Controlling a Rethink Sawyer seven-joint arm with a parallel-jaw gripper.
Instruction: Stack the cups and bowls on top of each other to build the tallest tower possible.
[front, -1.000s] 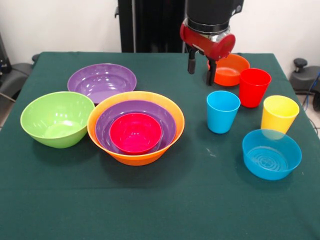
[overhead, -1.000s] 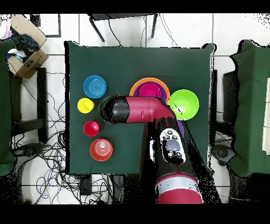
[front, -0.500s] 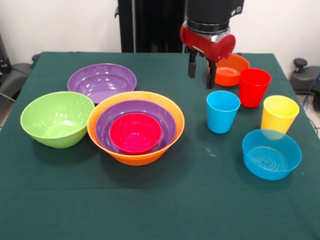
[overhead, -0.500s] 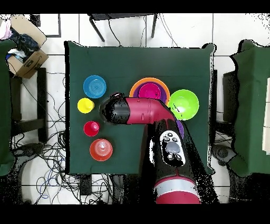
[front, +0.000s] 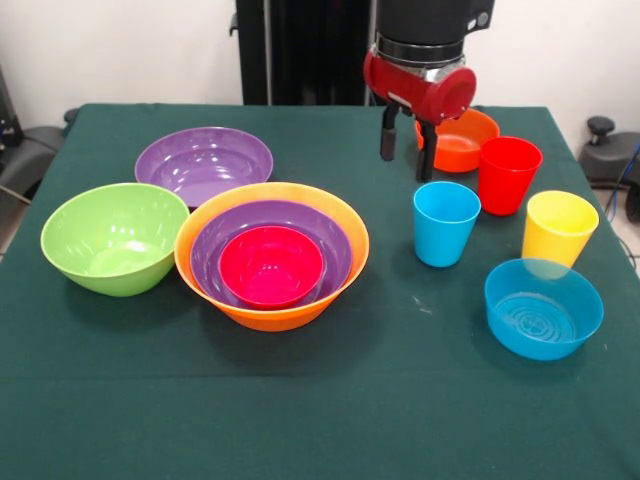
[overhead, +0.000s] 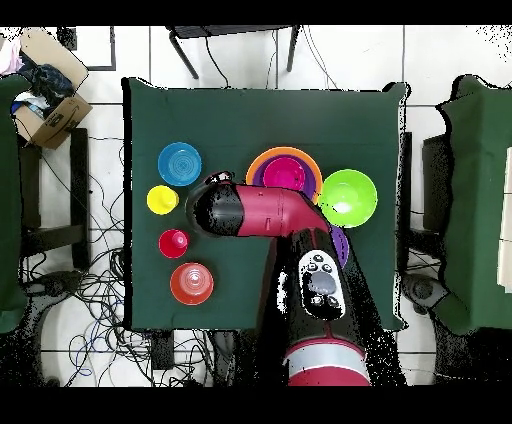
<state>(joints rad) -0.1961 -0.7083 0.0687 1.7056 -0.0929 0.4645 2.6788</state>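
My gripper (front: 404, 150) hangs empty, fingers apart, just behind the blue cup (front: 446, 222), poised because that cup belongs atop the tower (front: 271, 254).

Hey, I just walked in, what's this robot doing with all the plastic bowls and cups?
It is stacking them into a tower. So far the large orange bowl holds a purple bowl with a small pink-red bowl nested inside. The end effector hangs open and empty above the table, just behind the blue cup. The red cup, yellow cup, lime green bowl and other bowls sit loose.
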